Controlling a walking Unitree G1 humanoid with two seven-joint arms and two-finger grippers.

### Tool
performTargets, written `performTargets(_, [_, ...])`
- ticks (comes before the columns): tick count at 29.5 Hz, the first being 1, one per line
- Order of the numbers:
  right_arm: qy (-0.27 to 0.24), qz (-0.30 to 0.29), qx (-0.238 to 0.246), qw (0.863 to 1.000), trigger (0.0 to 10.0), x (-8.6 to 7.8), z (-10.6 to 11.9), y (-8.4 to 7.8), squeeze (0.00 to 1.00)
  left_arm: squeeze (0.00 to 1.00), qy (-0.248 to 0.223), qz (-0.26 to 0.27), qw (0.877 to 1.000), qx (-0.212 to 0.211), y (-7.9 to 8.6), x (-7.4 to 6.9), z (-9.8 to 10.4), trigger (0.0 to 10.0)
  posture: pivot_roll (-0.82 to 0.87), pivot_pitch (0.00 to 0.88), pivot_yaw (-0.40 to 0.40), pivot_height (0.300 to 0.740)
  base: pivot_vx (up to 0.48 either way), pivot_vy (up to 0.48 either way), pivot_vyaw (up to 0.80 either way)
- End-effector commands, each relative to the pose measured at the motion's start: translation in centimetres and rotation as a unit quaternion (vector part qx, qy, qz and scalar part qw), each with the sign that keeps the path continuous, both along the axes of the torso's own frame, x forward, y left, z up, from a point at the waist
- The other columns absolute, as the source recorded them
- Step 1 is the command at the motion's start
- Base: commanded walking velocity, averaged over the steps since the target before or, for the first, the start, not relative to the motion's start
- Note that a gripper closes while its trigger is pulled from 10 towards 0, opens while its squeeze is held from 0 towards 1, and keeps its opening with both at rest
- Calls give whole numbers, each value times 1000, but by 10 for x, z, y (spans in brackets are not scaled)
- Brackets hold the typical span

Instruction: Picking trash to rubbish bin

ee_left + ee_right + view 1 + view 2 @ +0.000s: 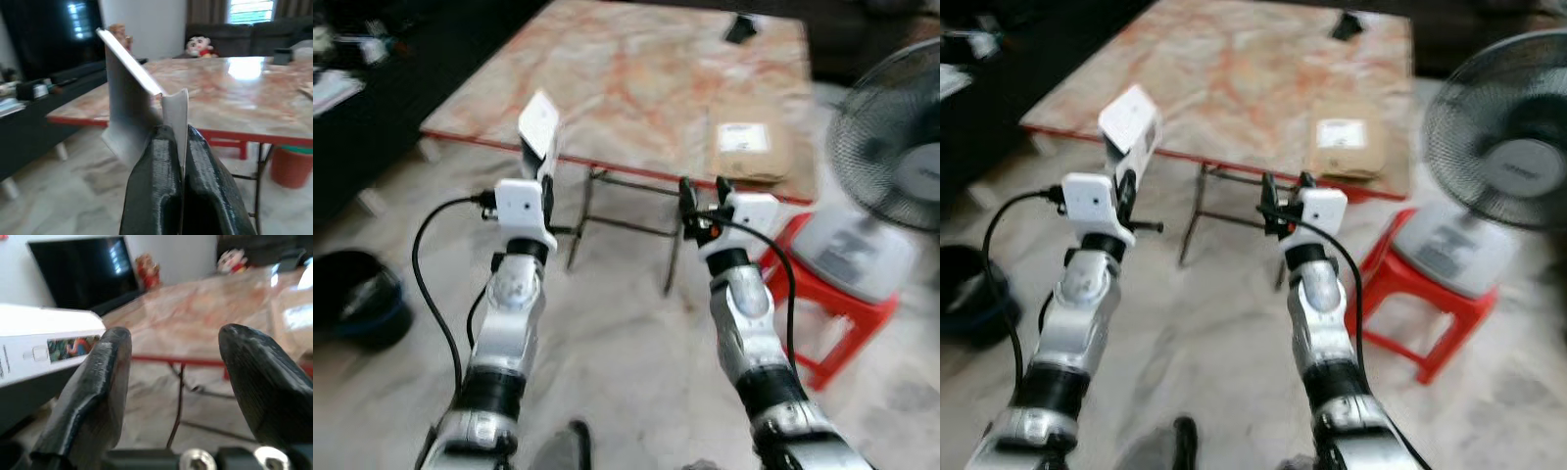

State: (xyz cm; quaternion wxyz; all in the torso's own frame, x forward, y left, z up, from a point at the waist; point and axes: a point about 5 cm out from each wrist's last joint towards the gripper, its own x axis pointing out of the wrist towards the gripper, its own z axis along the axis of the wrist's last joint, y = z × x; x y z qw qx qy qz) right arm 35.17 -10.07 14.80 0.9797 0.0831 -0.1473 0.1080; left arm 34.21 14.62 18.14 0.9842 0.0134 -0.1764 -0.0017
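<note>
Black fingers (166, 181) of the left gripper (545, 174) are clamped on a flap of a white carton (538, 125), held up in the air just in front of the near edge of the marble-top table (646, 78). Right gripper (700, 191) is raised beside it, fingers apart, nothing between them. Brown parcel (749, 147) lies on the table's right part. Dark bin (357, 299) sits on the floor at far left; fan (891, 147) and red stool (827, 313) at right.
</note>
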Motion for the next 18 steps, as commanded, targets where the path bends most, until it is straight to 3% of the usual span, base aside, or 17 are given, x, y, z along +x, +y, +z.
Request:
performTargets(1, [-4,1,-4,1000,10000,2,4,0,0,0,7,-3,1000,-3,-1,1,0,10000,73,190,6,740,0,0,0])
performTargets(6, [21,2,-13,1000,10000,2,-9,-4,0,0,43,-5,999,-9,7,2,-17,10000,71,192,6,740,0,0,0])
performTargets(11, [115,-3,-35,993,10000,-7,-52,-18,0,0,132,4,991,-9,30,-7,-63,10000,74,192,5,740,0,0,0])
performTargets(13, [153,1,-36,988,10000,-13,-69,-21,0,0,163,16,986,-1,40,-12,-79,10000,72,193,2,740,0,0,0])
performTargets(14, [195,-1,-42,980,10000,-21,-88,-27,0,0,205,27,978,-37,50,-18,-98,10000,74,195,0,740,0,0,0])
performTargets(15, [212,-2,-42,976,10000,-24,-95,-29,0,0,221,31,974,-43,53,-20,-105,10000,76,194,-1,740,0,0,0])
performTargets(17, [236,-9,-42,971,10000,-30,-106,-33,0,0,244,36,969,-25,58,-25,-116,10000,76,194,-1,740,0,0,0])
performTargets(18, [270,-13,-43,962,10000,-39,-121,-38,0,0,272,37,962,-7,63,-33,-130,10000,72,194,-4,740,0,0,0])
